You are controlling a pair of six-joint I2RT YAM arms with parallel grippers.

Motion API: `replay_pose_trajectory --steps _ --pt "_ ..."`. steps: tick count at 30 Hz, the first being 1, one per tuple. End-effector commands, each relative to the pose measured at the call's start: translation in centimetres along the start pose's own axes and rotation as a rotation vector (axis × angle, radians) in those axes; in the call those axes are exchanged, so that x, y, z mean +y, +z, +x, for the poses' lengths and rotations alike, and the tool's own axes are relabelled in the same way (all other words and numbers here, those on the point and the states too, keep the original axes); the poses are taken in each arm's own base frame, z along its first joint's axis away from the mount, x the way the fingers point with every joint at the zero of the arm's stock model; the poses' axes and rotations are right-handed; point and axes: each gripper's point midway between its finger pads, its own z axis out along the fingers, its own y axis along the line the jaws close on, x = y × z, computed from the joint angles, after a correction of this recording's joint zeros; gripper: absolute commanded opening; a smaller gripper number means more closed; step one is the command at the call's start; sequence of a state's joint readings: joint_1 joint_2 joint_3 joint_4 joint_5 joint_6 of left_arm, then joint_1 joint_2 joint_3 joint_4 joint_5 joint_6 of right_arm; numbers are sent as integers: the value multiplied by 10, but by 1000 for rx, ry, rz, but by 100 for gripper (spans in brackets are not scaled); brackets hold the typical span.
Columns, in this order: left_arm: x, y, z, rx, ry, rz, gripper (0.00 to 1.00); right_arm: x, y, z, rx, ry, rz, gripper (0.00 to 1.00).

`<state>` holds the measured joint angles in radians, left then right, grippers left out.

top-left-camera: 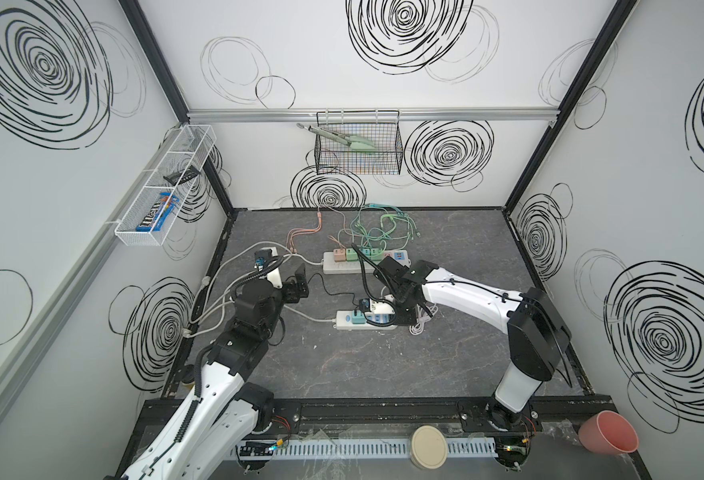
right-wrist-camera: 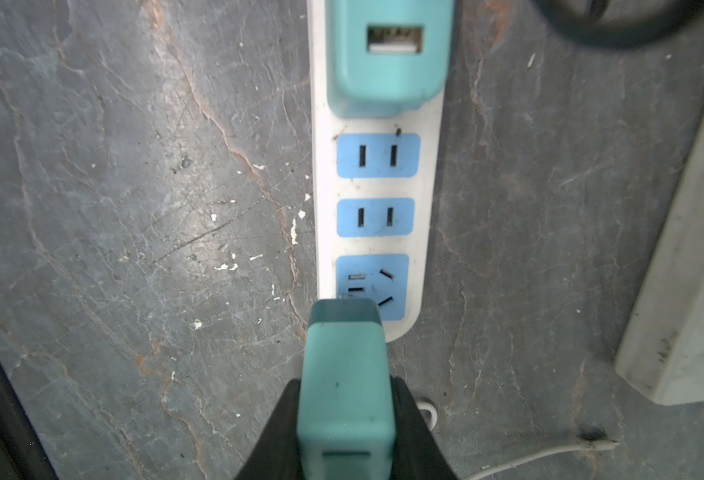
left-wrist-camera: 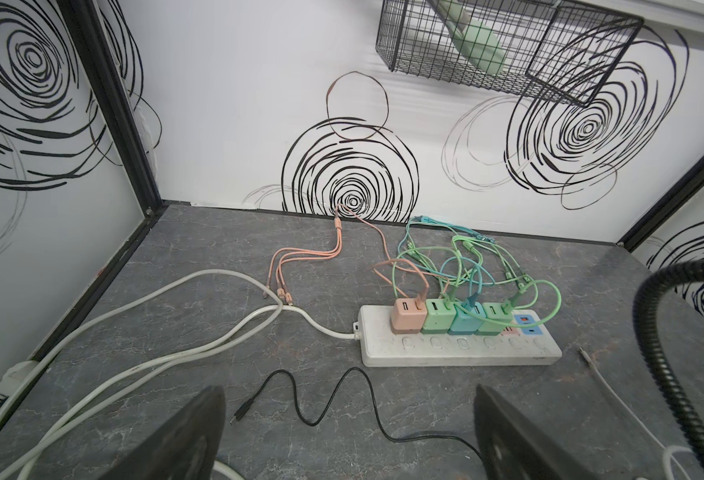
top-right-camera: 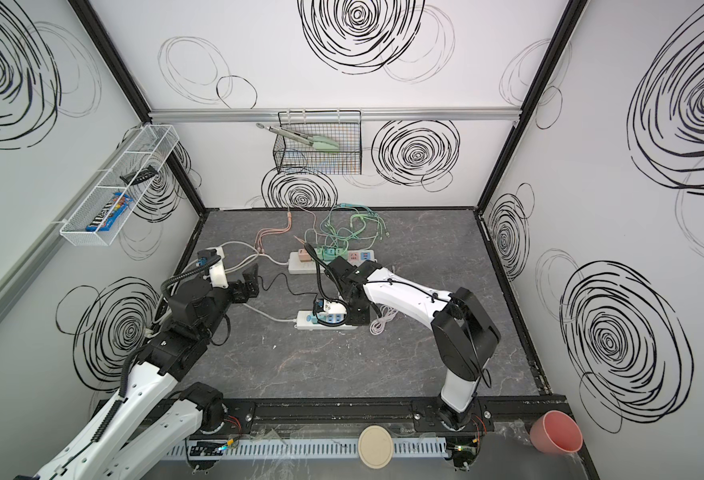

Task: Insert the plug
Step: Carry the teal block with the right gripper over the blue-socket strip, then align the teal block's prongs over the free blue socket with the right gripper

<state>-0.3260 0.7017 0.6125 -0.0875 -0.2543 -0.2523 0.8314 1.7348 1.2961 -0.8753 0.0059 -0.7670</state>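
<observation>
In the right wrist view the metal pins of the teal plug [right-wrist-camera: 344, 361] are hidden behind its own body, so it cannot be told whether they have entered the slots or only hang over them. The rear of the plug is blurred close to the lens. In both top views the right arm's wrist covers the plug and the end of the near power strip [top-left-camera: 344, 321], and the plug cannot be made out there. A second teal charger [right-wrist-camera: 387, 54], seated in the same strip, is cut off by the frame edge.

The right gripper [right-wrist-camera: 347, 388] has its jaws partly closed, one black finger pressed to each flank of the plug. The plug sticks out ahead of the jaws. Its darker front face sits over the rounded end of the strip and covers one corner of the end socket [right-wrist-camera: 379, 282], the one with five slots. Between that socket and the seated charger lie two blue two-slot sockets [right-wrist-camera: 377, 156], both bare.

The left gripper [left-wrist-camera: 348, 392] stands with its jaws spread wide and nothing between them, over bare worktop [left-wrist-camera: 175, 257]. Only the inner faces of its fingers [left-wrist-camera: 175, 436] show, the rest cut by the frame. A thin black cable [left-wrist-camera: 300, 415] snakes across the worktop just ahead of them, and beyond it lies the far power strip [left-wrist-camera: 458, 353] carrying a row of pink and green chargers, well apart from the plug.
</observation>
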Motion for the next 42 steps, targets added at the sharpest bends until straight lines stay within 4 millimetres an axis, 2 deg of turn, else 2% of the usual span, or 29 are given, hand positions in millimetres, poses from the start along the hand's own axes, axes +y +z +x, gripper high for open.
replay_pose_trajectory --steps 1,9,23,30,39,42 --pt "-4 1 -10 -39 -40 28 96 1 -5 -7 -11 -41 0 0" --pt "-5 1 -8 -37 -24 32 96 -5 -9 -11 -27 -53 41 0" --pt "-3 -1 -8 -44 -3 28 96 8 11 -6 17 -72 -19 0" --pt "-5 0 -8 -41 -7 37 96 7 0 -8 15 -77 -5 0" --pt "-6 0 -7 -37 -6 40 96 9 4 -7 43 -90 -9 0" --pt "-6 1 -7 -37 -5 40 96 3 -5 -10 35 -90 19 0"
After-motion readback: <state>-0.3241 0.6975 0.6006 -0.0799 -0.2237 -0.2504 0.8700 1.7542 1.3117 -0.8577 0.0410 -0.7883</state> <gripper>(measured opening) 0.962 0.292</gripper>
